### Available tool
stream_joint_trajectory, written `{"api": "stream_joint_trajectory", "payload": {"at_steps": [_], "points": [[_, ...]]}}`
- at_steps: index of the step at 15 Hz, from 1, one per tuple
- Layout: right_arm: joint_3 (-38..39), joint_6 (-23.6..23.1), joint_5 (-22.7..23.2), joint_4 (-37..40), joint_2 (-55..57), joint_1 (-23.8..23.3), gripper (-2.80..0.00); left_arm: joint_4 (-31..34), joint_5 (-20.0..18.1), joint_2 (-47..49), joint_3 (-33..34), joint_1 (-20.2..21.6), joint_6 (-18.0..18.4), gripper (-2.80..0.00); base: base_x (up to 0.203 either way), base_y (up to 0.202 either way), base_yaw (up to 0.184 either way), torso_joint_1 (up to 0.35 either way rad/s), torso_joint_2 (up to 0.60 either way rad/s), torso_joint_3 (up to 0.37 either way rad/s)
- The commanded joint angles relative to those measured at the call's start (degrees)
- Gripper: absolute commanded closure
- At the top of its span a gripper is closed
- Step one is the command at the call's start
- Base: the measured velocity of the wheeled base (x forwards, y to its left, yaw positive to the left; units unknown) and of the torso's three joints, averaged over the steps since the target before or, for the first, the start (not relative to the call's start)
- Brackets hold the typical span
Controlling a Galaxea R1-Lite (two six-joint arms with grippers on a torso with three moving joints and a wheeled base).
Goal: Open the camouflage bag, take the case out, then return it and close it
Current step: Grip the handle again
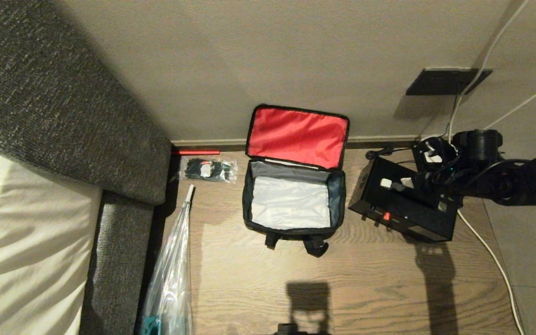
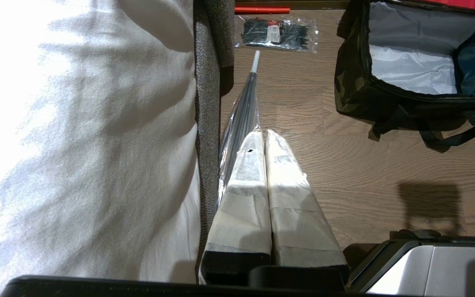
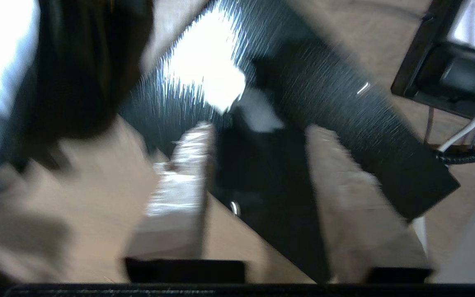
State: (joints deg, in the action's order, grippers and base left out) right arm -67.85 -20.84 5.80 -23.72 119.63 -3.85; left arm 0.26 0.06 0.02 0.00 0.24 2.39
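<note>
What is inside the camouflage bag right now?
The camouflage bag stands open with its red lid flipped back. Inside I see only pale lining on the floor and dark side walls. The case is outside, to the bag's right. The corner under the near wall is hidden.

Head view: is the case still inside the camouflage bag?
No. The camouflage bag lies open showing only its pale lining, while the case is outside it, on the bag's right.

Open camouflage bag [image 1: 291, 232] mouth unobstructed from above, red lid [image 1: 297, 137] leaning against wall. Bare floor [image 1: 370, 279] in front; sofa [image 1: 63, 116] crowding left, case [image 1: 405, 209] right.
</note>
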Motion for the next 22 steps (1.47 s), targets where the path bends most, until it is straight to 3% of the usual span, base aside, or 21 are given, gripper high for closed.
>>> {"api": "stream_joint_trajectory", "payload": {"at_steps": [1, 3, 5, 6, 10, 11, 17, 22], "points": [[2.4, -9.4, -3.4, -3.5, 1.8, 0.2, -2.80, 0.0, 0.0, -0.1, 0.2, 0.0, 0.1, 0.00, 0.000, 0.000, 0.000, 0.000, 0.00, 0.000], [5.1, -13.2, -6.1, -11.9, 2.7, 0.2, -2.80, 0.0, 0.0, -0.1, 0.1, 0.0, 0.1, 0.00, 0.000, 0.000, 0.000, 0.000, 0.00, 0.000], [6.3, -14.6, -7.7, -14.4, 2.7, 0.1, -2.80, 0.0, 0.0, -0.1, 0.1, 0.0, 0.0, 0.00, 0.000, 0.000, 0.000, 0.000, 0.00, 0.000], [8.5, -19.0, -11.5, -18.8, 1.9, 0.1, -2.80, 0.0, 0.0, -0.1, 0.1, 0.0, 0.1, 0.00, 0.000, 0.000, 0.000, 0.000, 0.00, 0.000], [28.2, -51.3, -28.1, -50.3, 1.3, 0.8, -2.80, 0.0, 0.0, 0.0, 0.1, 0.0, 0.1, 0.00, 0.000, 0.000, 0.000, 0.000, 0.00, 0.000], [30.7, -55.2, -30.4, -53.9, 2.8, 1.4, -2.80, 0.0, 0.0, -0.1, 0.1, 0.0, 0.1, 0.00, 0.000, 0.000, 0.000, 0.000, 0.00, 0.000], [31.3, -56.9, -34.8, -62.1, 9.6, 4.5, -2.80, 0.0, 0.0, -0.1, 0.1, 0.0, 0.1, 0.00, 0.000, 0.000, 0.000, 0.000, 0.00, 0.000], [23.8, -56.7, -36.3, -63.9, 16.0, 4.9, -2.80, 0.0, 0.0, -0.1, 0.1, 0.0, 0.1, 0.00, 0.000, 0.000, 0.000, 0.000, 0.00, 0.000]]}}
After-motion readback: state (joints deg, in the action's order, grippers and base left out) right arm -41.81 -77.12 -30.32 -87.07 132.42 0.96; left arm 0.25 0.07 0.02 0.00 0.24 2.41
